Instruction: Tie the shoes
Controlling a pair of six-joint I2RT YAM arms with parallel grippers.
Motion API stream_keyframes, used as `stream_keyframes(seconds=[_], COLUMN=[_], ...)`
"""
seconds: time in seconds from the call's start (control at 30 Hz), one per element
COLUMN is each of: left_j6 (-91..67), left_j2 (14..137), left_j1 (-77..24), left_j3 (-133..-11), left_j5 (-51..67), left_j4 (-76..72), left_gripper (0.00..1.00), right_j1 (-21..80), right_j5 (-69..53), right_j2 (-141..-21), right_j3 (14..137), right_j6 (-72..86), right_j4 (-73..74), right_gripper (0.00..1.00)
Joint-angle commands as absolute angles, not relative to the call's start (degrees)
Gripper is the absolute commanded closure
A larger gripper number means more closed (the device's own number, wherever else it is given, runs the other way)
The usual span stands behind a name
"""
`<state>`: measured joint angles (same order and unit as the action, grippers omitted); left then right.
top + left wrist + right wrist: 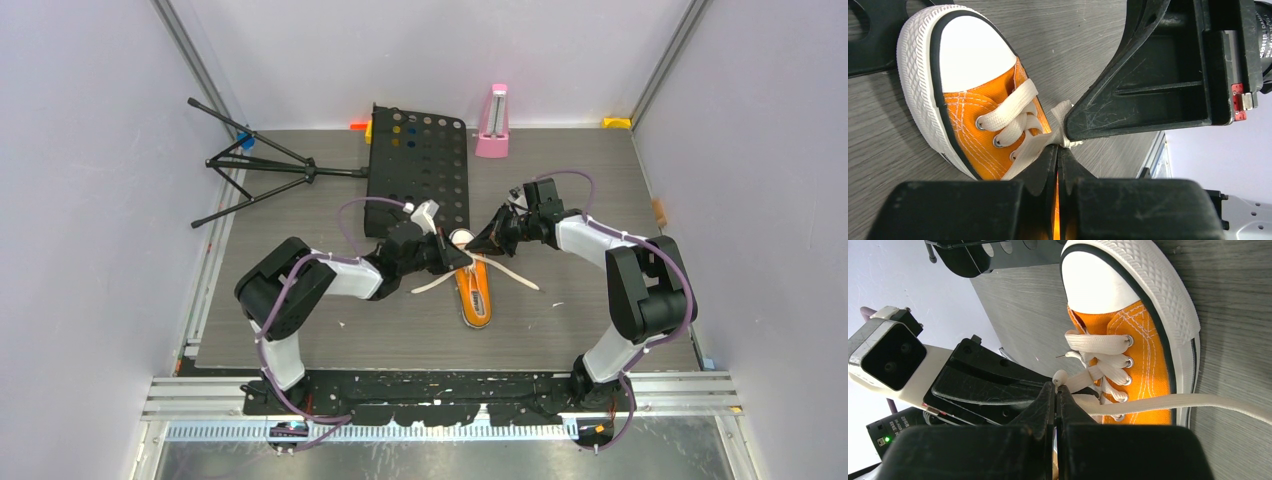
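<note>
I am watching the orange sneaker [476, 298] sitting on its sole near the middle of the table [300, 335]. Its white toe cap is pointing toward the far side, just short of the black perforated stand plate [420, 165] that is lying flat there. Both arms are reaching in over the front of the shoe and meeting tip to tip above the eyelets.

The left pincer [1058, 152] is pressing its fingers together, and a strand of the laces [1010, 112] is running from the eyelets into its tip, so it is pinching lace. The right pincer [1055, 390] is likewise clamping flat on a lace strand coming up from the crossings, with a small bunch of lace showing just at its tip. Two loose lace ends are trailing on the table, one on each side of the shoe. A pink metronome [492, 122] is standing at the far edge.
</note>
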<state>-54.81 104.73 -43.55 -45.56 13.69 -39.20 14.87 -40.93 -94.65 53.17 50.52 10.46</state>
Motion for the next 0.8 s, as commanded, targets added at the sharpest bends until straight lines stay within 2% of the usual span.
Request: stream_keyframes(seconds=[0.0,0.77], left_j6=[-51.3,-50.9], left_j2=[102.0,103.7], left_j1=[-43.3,-43.3], left_j3=[-46.2,-48.9], left_j5=[7.9,6.5], left_j4=[-32.8,-30.2], left_gripper=[0.97,1.0], right_j1=[14.8,14.8], right_j5=[-42.3,-41.8], right_j2=[-94.5,-94.2], right_j3=[55.3,55.2], right_j6=[51.2,51.0], right_j4=[8.8,9.0], right_gripper=[1.0,1.0])
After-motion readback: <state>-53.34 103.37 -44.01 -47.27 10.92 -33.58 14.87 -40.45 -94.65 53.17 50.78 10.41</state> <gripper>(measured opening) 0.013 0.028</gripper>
